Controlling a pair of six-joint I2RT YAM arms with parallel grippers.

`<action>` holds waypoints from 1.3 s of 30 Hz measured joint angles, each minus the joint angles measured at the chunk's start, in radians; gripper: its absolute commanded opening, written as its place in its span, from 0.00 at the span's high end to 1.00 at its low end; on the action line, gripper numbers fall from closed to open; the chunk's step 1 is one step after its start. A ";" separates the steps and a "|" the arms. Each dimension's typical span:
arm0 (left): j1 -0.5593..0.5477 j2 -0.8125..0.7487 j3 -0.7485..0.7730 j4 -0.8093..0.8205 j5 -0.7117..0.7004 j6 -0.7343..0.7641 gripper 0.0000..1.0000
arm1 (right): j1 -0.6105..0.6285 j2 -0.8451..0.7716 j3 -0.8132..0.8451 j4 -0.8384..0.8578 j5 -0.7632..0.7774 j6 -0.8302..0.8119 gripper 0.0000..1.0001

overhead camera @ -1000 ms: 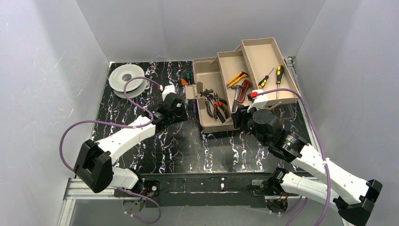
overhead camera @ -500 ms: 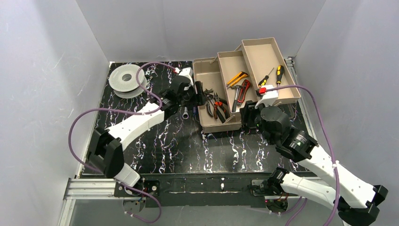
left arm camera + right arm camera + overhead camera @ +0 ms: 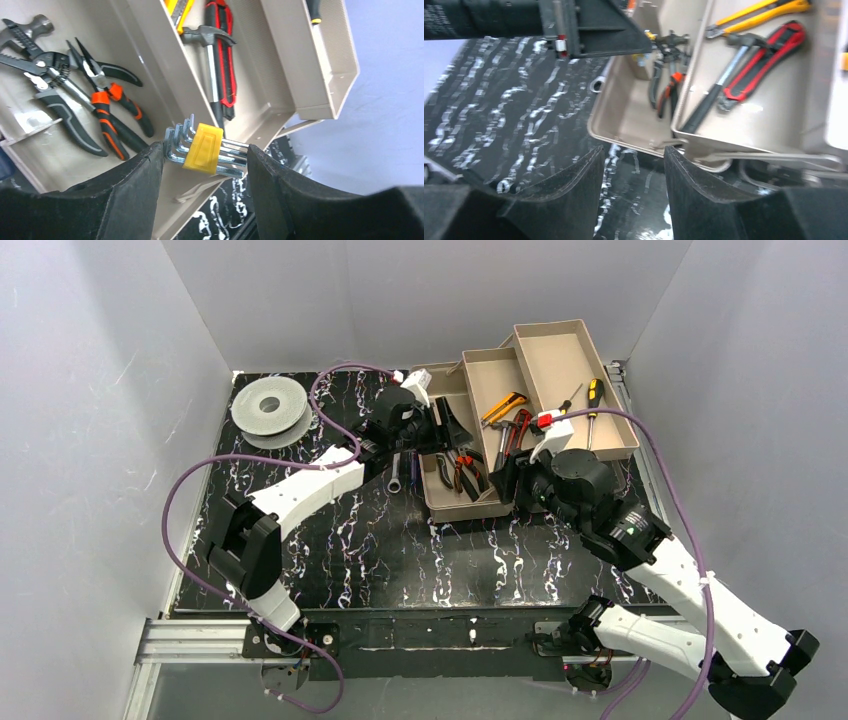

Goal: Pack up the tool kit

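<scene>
The tan toolbox (image 3: 462, 510) stands open at the back right, its tiered trays fanned out. My left gripper (image 3: 447, 428) hovers over its bottom compartment, shut on a hex key set in a yellow holder (image 3: 204, 146). Pliers (image 3: 107, 110) lie in that compartment. A hammer (image 3: 212, 60) and a red utility knife (image 3: 227, 50) lie in the middle tray, with a yellow knife (image 3: 505, 404) beside them. Screwdrivers (image 3: 594, 395) lie in the top tray. A silver wrench (image 3: 396, 472) lies on the table left of the box. My right gripper (image 3: 634, 152) is open and empty by the box's front edge.
A round grey-white spool (image 3: 268, 408) sits at the back left of the black marbled table (image 3: 330, 550). Grey walls close in the back and both sides. The left arm's purple cable (image 3: 330, 410) loops over the back of the table.
My left arm has swung right from the table to above the toolbox's bottom compartment, carrying the hex key set. My right gripper has shifted slightly along the box's front edge.
</scene>
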State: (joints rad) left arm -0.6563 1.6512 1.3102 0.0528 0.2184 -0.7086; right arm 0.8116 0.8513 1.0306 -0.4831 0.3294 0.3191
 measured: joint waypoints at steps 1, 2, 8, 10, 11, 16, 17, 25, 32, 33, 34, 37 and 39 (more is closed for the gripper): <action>0.000 -0.003 0.000 0.008 0.007 -0.016 0.54 | -0.001 -0.001 -0.012 0.023 -0.023 0.011 0.44; 0.000 -0.007 -0.001 0.011 0.011 -0.032 0.54 | -0.001 -0.004 -0.032 0.061 -0.050 0.024 0.43; 0.000 -0.072 -0.015 -0.003 0.009 -0.150 0.53 | -0.003 -0.007 -0.145 0.254 -0.123 0.076 0.42; 0.000 -0.111 -0.031 -0.010 0.003 -0.193 0.52 | -0.005 0.016 -0.144 0.305 -0.121 0.085 0.42; 0.000 -0.129 -0.039 -0.009 0.002 -0.211 0.52 | -0.005 0.026 -0.144 0.325 -0.119 0.089 0.41; 0.000 -0.213 -0.084 0.002 0.000 -0.331 0.52 | -0.005 0.066 -0.145 0.437 -0.103 0.097 0.36; 0.000 -0.220 -0.089 0.003 0.001 -0.347 0.52 | -0.005 0.074 -0.144 0.461 -0.102 0.094 0.35; 0.000 -0.226 -0.093 -0.010 0.008 -0.423 0.52 | -0.005 0.169 -0.093 0.520 -0.121 0.061 0.38; 0.000 -0.257 -0.122 0.001 0.023 -0.449 0.53 | -0.005 0.198 -0.051 0.525 -0.089 0.036 0.52; 0.000 -0.262 -0.131 0.007 0.024 -0.458 0.52 | -0.005 0.206 -0.041 0.522 -0.087 0.032 0.54; 0.001 -0.264 -0.137 0.016 0.025 -0.463 0.52 | -0.004 0.212 -0.038 0.523 -0.085 0.029 0.55; 0.006 -0.264 -0.149 0.027 0.030 -0.478 0.52 | -0.002 0.228 -0.037 0.528 -0.080 0.020 0.62; 0.007 -0.264 -0.154 0.031 0.034 -0.488 0.53 | -0.002 0.236 -0.037 0.528 -0.076 0.016 0.73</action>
State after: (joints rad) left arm -0.6495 1.3869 1.1557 0.0837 0.2520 -1.1969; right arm 0.8101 1.0870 0.9939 0.0448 0.2531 0.3355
